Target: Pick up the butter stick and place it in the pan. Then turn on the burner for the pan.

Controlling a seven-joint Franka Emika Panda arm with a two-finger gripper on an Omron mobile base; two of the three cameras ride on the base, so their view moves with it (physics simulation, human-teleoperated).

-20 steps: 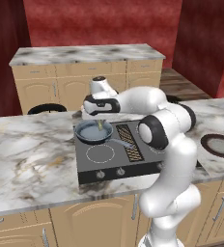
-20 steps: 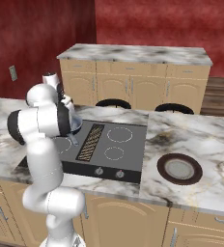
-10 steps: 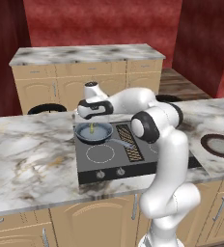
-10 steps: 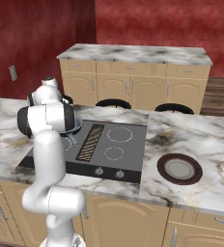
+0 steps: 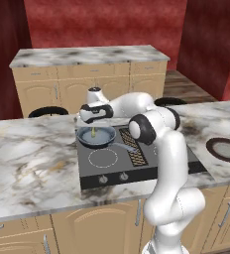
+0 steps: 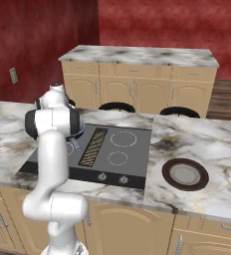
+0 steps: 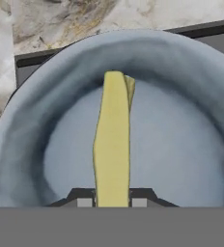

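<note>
The blue-grey pan [image 5: 96, 136] sits on the cooktop's back left burner, its dark handle [image 5: 126, 147] pointing to the right front. My gripper [image 5: 93, 130] hangs over the pan's middle, shut on the pale-yellow butter stick [image 5: 93, 132], which points down into the pan. In the hand view the butter stick [image 7: 113, 144] runs from between my fingertips out over the pan's floor [image 7: 172, 149]; my gripper [image 7: 112, 201] is closed on its near end. In the right base view my arm hides most of the pan [image 6: 79, 130].
The black cooktop [image 5: 137, 155] has four knobs [image 5: 112, 177] on its front strip and a grille down its middle. A dark round plate [image 5: 226, 149] with a brownish rim lies on the marble counter to the right. A second counter stands behind.
The hand has shifted slightly over the pan, carrying the butter stick with it. The pan has not moved.
</note>
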